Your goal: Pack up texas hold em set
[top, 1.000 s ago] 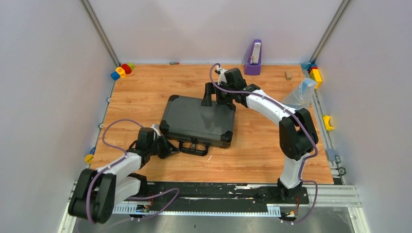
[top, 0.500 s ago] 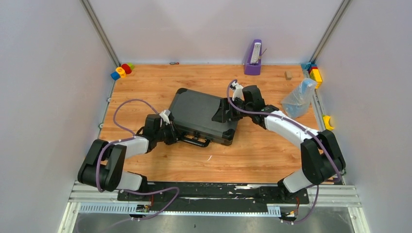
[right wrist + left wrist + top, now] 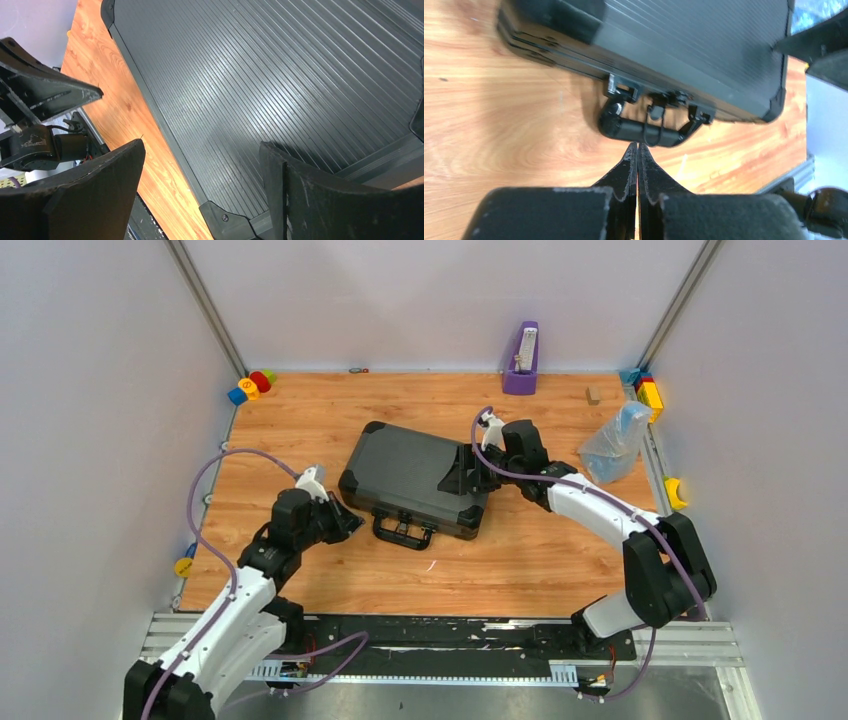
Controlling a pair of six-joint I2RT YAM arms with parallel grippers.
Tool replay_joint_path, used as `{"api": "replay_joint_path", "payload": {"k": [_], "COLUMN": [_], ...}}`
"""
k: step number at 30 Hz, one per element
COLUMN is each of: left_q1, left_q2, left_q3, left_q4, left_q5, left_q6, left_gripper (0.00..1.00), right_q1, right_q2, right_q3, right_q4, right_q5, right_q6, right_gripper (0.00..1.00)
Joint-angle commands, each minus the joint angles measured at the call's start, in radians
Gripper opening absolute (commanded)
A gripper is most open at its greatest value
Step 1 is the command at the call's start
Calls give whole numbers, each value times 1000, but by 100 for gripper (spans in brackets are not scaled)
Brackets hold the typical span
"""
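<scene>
The dark grey briefcase (image 3: 415, 480) lies closed and flat in the middle of the table, its black handle (image 3: 403, 534) facing the near edge. It fills the upper part of the left wrist view (image 3: 704, 55) and most of the right wrist view (image 3: 280, 85). Chips, cards, dice and buttons are hidden. My left gripper (image 3: 343, 523) is shut and empty, left of the handle (image 3: 644, 131), its tips just short of it. My right gripper (image 3: 462, 477) is open, its jaws wide over the lid's right end near the front right corner (image 3: 227, 220).
A purple metronome (image 3: 521, 360) stands at the back wall. Coloured toy blocks sit at the back left corner (image 3: 250, 386) and along the right edge (image 3: 650, 392). A clear plastic bag (image 3: 614, 442) lies right of the case. A small wooden block (image 3: 593, 395) is at back right.
My left arm has risen beside the case's handle. The right arm and the case have barely moved since half a second ago.
</scene>
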Motion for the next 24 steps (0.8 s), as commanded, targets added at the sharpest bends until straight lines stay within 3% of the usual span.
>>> {"api": "replay_joint_path", "payload": {"k": [1, 3, 7, 11, 18, 24], "left_q1": [-100, -190, -255, -260, -261, -261], "left_q2": [44, 97, 207, 287, 347, 433], "left_q3": [-12, -18, -36, -60, -67, -94], "left_q4": [2, 104, 249, 337, 336, 467], "left_q5": [-12, -34, -69, -88, -119, -48], "left_q6": [-41, -73, -129, -162, -160, -184], "left_gripper": [0, 0, 0, 0, 0, 0], "right_q1": [9, 10, 13, 16, 22, 36], "right_q2": [37, 45, 44, 44, 50, 42], "right_q3": [-22, -15, -15, -23, -30, -21], "right_q4": [-189, -188, -174, -158, -129, -112], "right_q5": [33, 34, 31, 28, 23, 40], "right_q6": [12, 14, 18, 25, 43, 42], "right_gripper": [86, 85, 84, 84, 84, 83]}}
